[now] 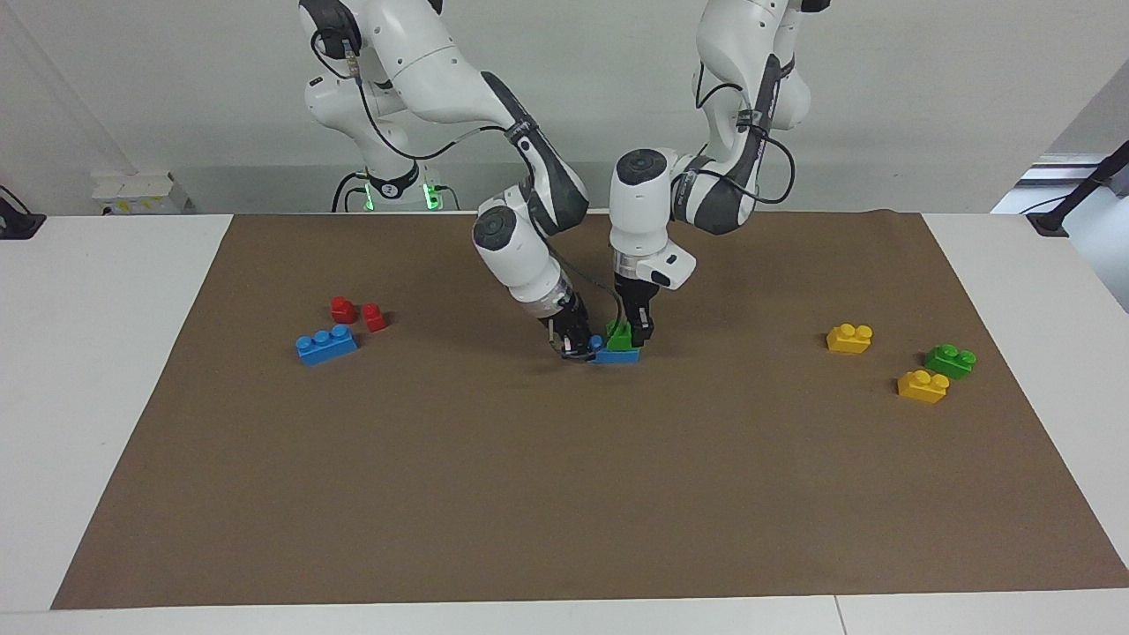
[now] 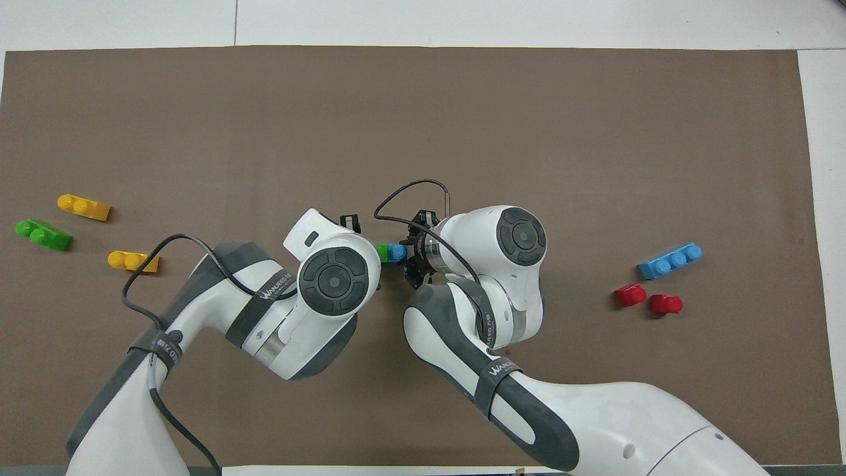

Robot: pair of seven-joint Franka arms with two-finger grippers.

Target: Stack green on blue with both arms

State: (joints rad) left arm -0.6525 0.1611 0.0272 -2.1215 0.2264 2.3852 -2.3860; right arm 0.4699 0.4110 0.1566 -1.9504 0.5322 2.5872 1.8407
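Two robot arms meet at the blue and green bricks in the middle of the desk.

The desk is white with a big brown mat on it. The right arm bends down to the blue brick, which lies flat on the mat in the middle. The right end effector is clenched on the end of that blue brick. The left end effector comes straight down and is letting go of the green brick, which sits on top of the blue brick. Toward the right arm's end of the desk lie a second blue brick and two little red bricks. Toward the left arm's end lie two yellow bricks and a darker green brick.
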